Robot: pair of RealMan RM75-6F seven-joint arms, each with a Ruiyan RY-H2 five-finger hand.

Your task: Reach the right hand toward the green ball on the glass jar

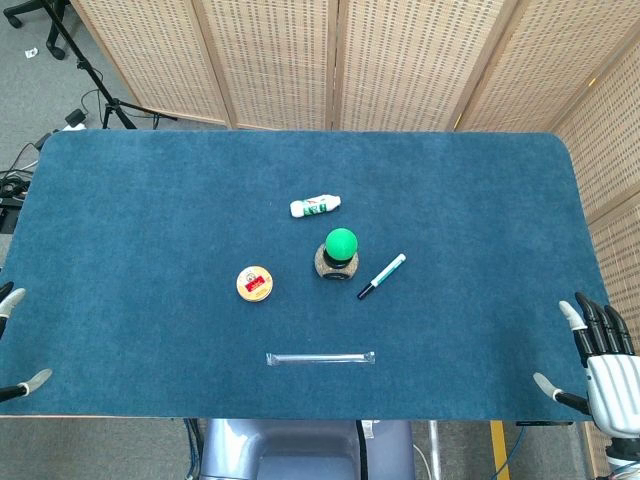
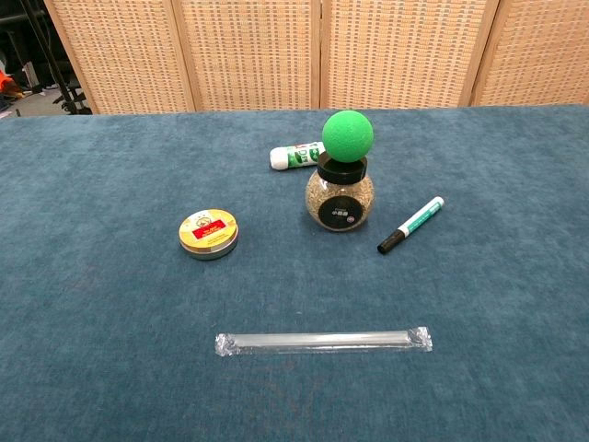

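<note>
So the green ball [image 2: 348, 135] sits on top of the glass jar [image 2: 340, 200], about mid-table [image 1: 120, 200]. The right hand [image 1: 600, 360] hangs off the near right corner, fingers spread, holding nothing. The left hand [image 1: 14, 340] (only fingertips showing) is at the near left corner; can't tell its state.

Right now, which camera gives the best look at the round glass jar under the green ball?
The chest view: the round glass jar shows side-on, with its black lid, label and grainy filling. In the head view, the green ball covers part of the jar from above.
</note>
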